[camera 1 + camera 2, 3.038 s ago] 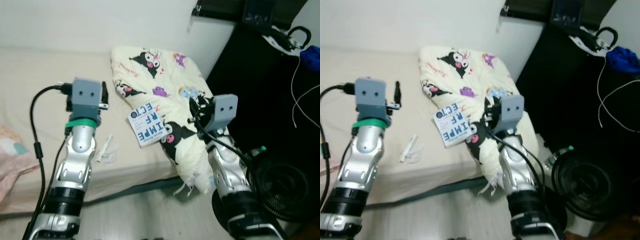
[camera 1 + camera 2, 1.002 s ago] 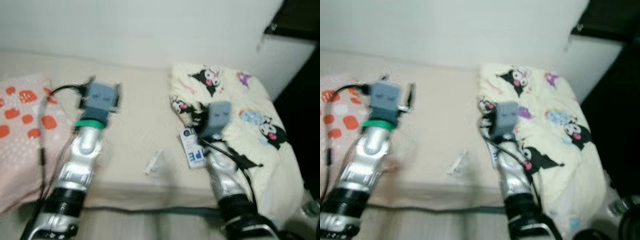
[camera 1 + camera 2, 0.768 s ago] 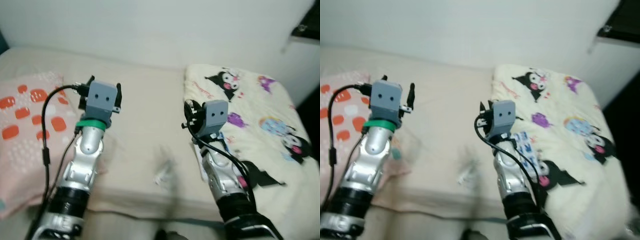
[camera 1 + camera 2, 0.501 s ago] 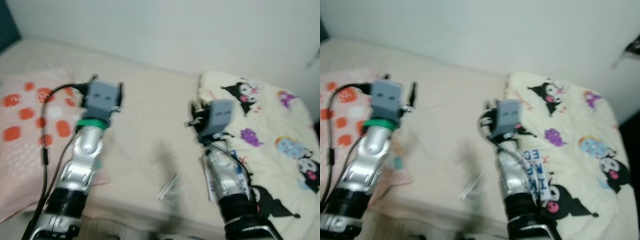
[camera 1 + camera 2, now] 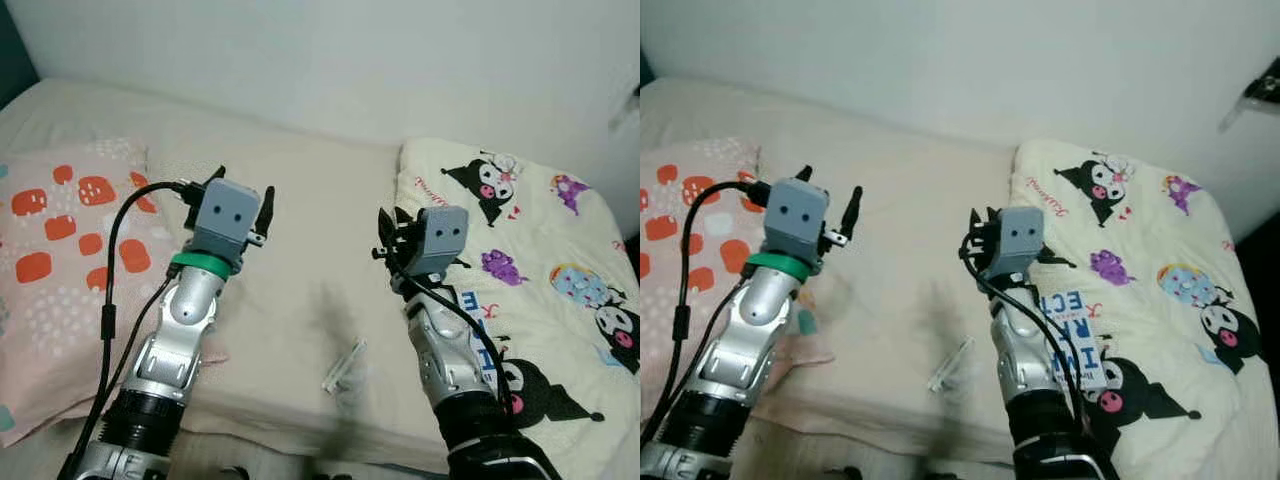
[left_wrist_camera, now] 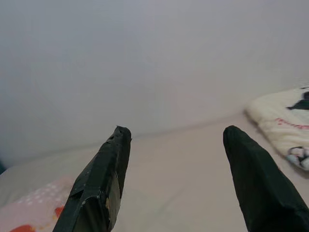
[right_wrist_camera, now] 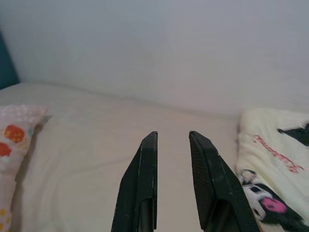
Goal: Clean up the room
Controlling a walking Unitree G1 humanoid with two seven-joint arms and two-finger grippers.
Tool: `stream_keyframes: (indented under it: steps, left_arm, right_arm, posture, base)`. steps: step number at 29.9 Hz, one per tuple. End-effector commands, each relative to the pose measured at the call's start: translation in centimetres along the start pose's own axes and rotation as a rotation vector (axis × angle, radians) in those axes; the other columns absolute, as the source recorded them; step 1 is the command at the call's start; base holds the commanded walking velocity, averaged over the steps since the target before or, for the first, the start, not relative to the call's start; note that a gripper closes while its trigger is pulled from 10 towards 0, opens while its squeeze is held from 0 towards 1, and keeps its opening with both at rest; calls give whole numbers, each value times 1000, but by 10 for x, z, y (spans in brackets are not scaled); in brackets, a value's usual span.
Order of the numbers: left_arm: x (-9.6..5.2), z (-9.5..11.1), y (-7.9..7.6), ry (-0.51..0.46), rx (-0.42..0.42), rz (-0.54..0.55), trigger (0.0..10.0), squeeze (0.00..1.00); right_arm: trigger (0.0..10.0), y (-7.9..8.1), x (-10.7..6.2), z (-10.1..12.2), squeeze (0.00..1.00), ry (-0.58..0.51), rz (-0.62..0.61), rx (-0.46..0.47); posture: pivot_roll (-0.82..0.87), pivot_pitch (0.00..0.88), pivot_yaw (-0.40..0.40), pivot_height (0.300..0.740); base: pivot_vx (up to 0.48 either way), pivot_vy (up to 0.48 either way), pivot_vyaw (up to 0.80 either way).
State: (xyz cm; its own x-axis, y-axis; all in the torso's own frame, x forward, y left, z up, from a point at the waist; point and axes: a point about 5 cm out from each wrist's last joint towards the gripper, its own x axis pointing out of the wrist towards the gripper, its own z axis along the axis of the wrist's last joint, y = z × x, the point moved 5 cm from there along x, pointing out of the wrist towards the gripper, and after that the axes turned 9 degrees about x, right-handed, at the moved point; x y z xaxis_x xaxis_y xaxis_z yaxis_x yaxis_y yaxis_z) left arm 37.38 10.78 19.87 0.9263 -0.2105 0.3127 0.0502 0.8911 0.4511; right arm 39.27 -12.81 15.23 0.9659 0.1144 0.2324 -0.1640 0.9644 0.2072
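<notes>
Nearest the bed edge there's a small clear plastic wrapper (image 5: 344, 366) lying on the sheet (image 5: 300, 250), long axis running roughly 1 to 7 o'clock. It sits between the two arms, at about 7 o'clock below the right gripper (image 7: 173, 180), which looks the closer one. A blue-and-white book (image 5: 1072, 340) lies on the cartoon blanket (image 5: 520, 250) beside that arm. Right gripper's fingers are nearly together, empty; left gripper (image 6: 176, 176) is spread wide, empty. Spotted pillow (image 5: 60, 240) at 9 o'clock.
</notes>
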Motion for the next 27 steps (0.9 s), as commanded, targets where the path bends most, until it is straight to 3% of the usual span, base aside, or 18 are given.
stream_keyframes:
  steps: [1, 5, 14, 27]
  left_arm:
    - [-3, -3, -6, 14, -8, -25, 10000, 0]
    - [-7, -10, -5, 45, -15, -45, 10000, 0]
    - [-3, -10, -16, 46, -25, -80, 10000, 0]
    - [-1, -9, -21, 47, -27, -99, 10000, 0]
  right_arm:
    - [10000, -12, -6, -11, 0, 41, -52, 18]
    - [10000, -30, -15, -18, 0, 61, -137, 47]
    - [10000, -46, -25, -17, 0, 56, -181, 32]
    - [10000, -52, -34, -21, 0, 69, -202, 29]
  posture:
    - [11, 39, -8, 740]
    - [-1, 43, 0, 720]
    - [-36, 30, 25, 695]
    - [-39, 40, 25, 665]
  base:
    - [0, 0, 0]
    - [0, 0, 0]
    - [0, 0, 0]
    - [0, 0, 0]
